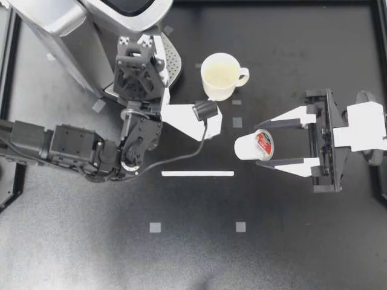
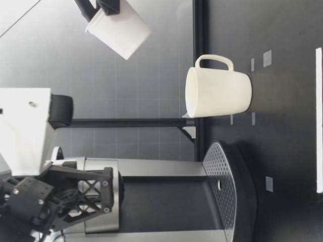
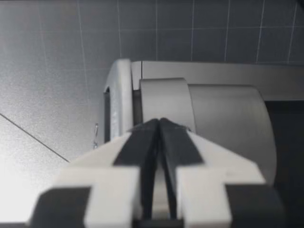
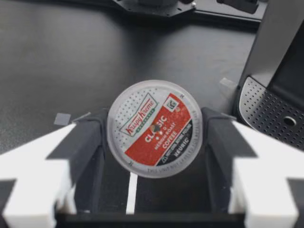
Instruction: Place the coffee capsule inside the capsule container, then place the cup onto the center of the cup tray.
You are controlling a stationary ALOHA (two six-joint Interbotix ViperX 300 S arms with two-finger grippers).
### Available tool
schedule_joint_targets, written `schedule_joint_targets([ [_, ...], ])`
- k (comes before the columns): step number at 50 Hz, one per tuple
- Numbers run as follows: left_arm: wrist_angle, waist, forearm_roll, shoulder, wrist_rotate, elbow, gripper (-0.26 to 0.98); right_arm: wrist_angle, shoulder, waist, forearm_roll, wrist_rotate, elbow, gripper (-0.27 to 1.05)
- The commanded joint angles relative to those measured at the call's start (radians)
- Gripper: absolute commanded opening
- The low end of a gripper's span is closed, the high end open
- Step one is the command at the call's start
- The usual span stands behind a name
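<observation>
Black table [image 1: 272,254]: cup [image 1: 221,75] upright near coffee machine [image 1: 72,30]; my right gripper [image 1: 266,143] clamps capsule [image 1: 253,145] aloft; my left gripper [image 1: 138,43] fingers together.

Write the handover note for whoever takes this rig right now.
Right gripper: shut on the coffee capsule, held in the air above the table, foil lid toward the wrist camera.
Left gripper: shut, empty, raised by the coffee machine.
Cup: upright on the table beside the cup tray, not on it.
Done: capsule picked up.
Left: put the capsule in the capsule container (I cannot tell whether it is open), then set the cup on the tray's center.
</observation>
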Motion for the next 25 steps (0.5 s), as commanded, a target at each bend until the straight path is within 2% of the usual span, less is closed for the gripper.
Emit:
schedule_joint_targets([
  [1, -0.005, 0.029, 0.012, -0.040, -0.003, -0.006, 0.13, -0.011, -0.009, -0.005, 0.000, 0.000, -0.012, 0.53],
  [6, -0.006, 0.034, 0.018, -0.043, -0.003, -0.005, 0.13, -0.011, -0.012, -0.006, 0.000, 0.000, -0.012, 0.53],
  [25, 0.028, 0.037, 0.109, -0.086, 0.006, -0.003, 0.13, -0.014, -0.014, -0.006, 0.000, 0.000, -0.012, 0.53],
])
